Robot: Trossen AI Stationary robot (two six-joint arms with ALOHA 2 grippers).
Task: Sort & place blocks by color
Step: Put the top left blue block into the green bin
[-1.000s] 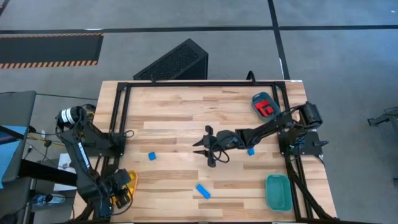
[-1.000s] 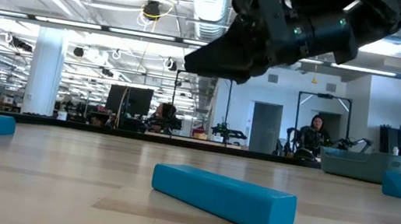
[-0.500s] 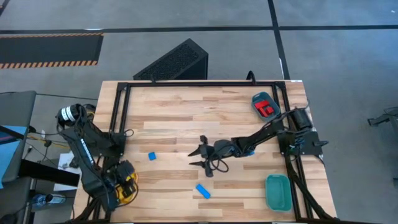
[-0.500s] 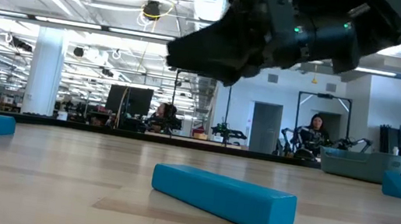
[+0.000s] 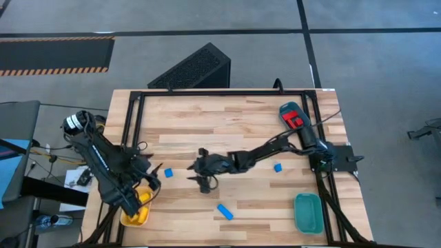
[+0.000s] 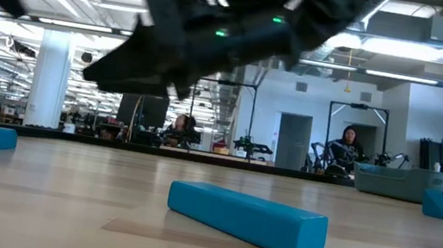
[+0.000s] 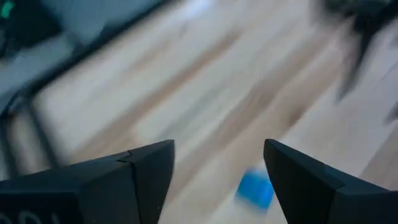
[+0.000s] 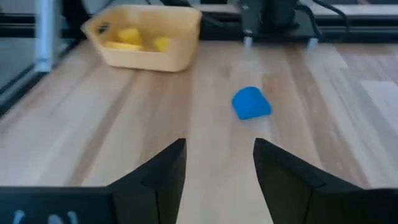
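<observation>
While three small blue plastic blocks lie loose on the pale wooden bench (image 5: 207, 124), the right pincer (image 5: 202, 172) hangs empty, fingers apart, near the blue cube (image 5: 168, 173); the left pincer (image 5: 153, 171), also spread and empty, sits just beside it. A blue bar (image 5: 224, 211) and a blue wedge (image 5: 278, 167) lie well apart. They look light, rigid and smooth, probably slippery, so flat opposite faces seem the safest hold.
</observation>
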